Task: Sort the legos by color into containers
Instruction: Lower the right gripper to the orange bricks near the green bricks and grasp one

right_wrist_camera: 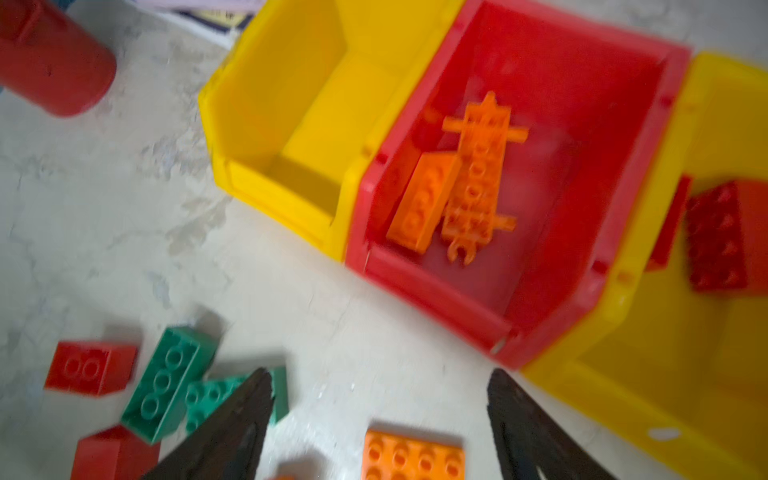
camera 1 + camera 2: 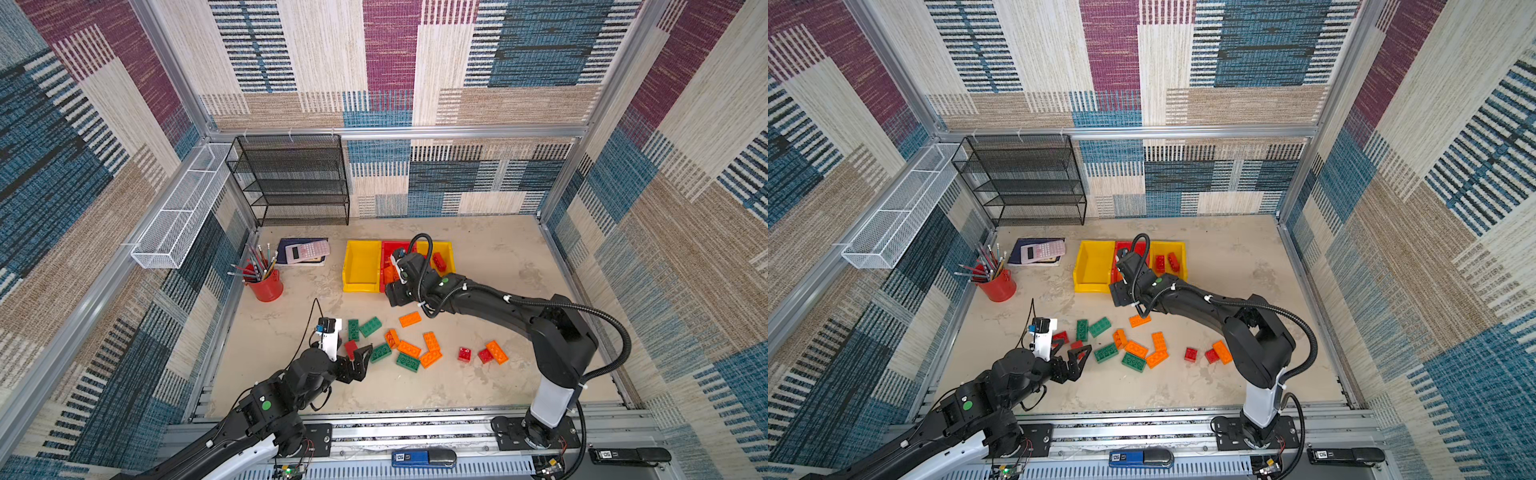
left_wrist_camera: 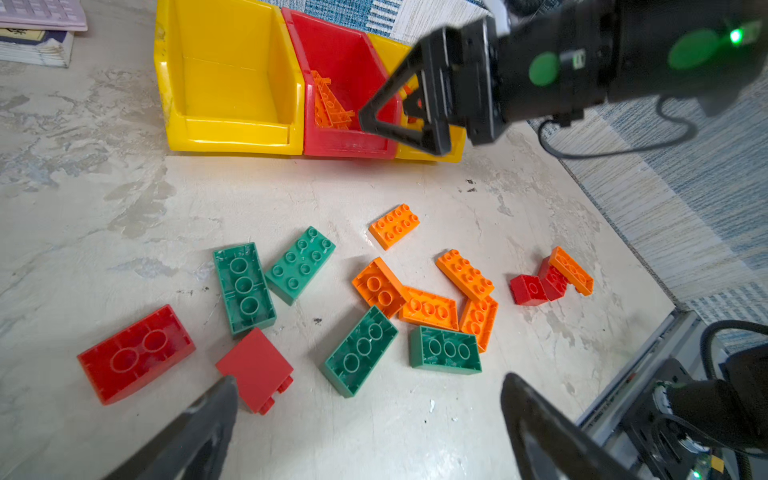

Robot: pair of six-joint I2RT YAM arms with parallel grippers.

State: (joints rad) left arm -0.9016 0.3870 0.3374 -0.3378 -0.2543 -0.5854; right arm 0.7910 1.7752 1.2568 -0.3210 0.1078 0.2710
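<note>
Three containers stand side by side at the back: a yellow bin (image 2: 360,266) with nothing in it, a red bin (image 1: 540,286) holding orange legos (image 1: 457,183), and a yellow bin (image 2: 1177,249) holding red legos (image 2: 1166,262). Green (image 3: 245,286), orange (image 3: 394,225) and red (image 3: 135,353) legos lie loose on the table. My right gripper (image 1: 380,376) hangs open and empty just in front of the red bin, above an orange brick (image 1: 411,455). Low over the table my left gripper (image 3: 369,380) is wide open, a small red brick (image 3: 254,368) beside one fingertip.
A red pencil cup (image 2: 266,284) and a calculator on a notebook (image 2: 307,250) sit left of the bins. A black mesh rack (image 2: 291,178) stands at the back left, with a white wire basket (image 2: 178,208) on the left wall.
</note>
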